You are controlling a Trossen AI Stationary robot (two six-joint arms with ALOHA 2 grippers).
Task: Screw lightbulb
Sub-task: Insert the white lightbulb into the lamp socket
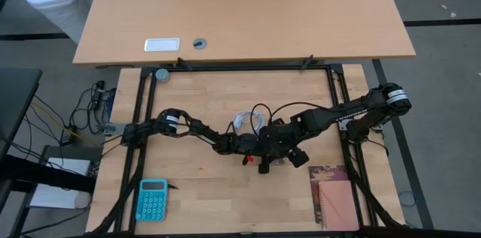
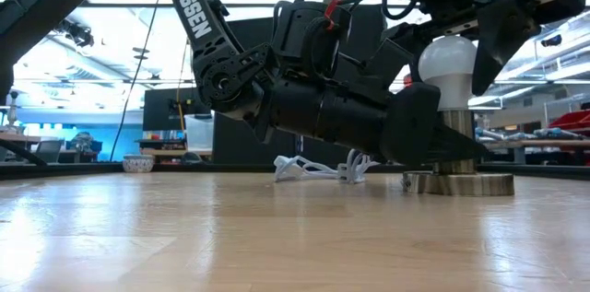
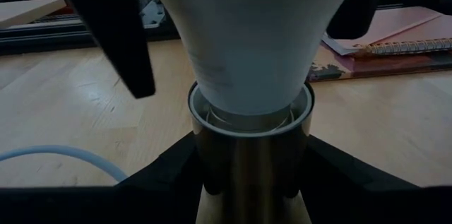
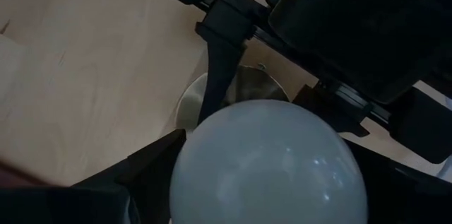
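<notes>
The white lightbulb (image 2: 449,60) stands upright with its narrow end in the collar of a metal socket (image 3: 248,150), whose round disc base (image 2: 458,183) rests on the table. My left gripper (image 3: 251,181) reaches in level from the table's left and is shut on the socket's stem. My right gripper (image 4: 272,181) comes down from above and is shut on the bulb's globe (image 4: 268,160). Both grippers meet near the table's middle (image 1: 274,154). The bulb's screw base is hidden inside the collar. My left gripper pinches the socket's upright stem (image 3: 212,160) between its two fingers, just under the collar. The fingers lie level, from the table's left, across the stem. The socket stands upright, its disc base on the table. My right gripper holds the bulb's round globe (image 4: 185,155) between its two fingers (image 2: 493,48), one on each side. The fingers point down from above. The bulb stands upright, its tapered neck (image 3: 247,54) seated in the socket's collar.
A coiled white cable (image 2: 313,168) lies just behind the socket. A teal calculator (image 1: 152,199) lies at the near left, and a dark booklet and a pink notebook (image 1: 334,197) at the near right. A second table (image 1: 248,13) stands beyond the far edge.
</notes>
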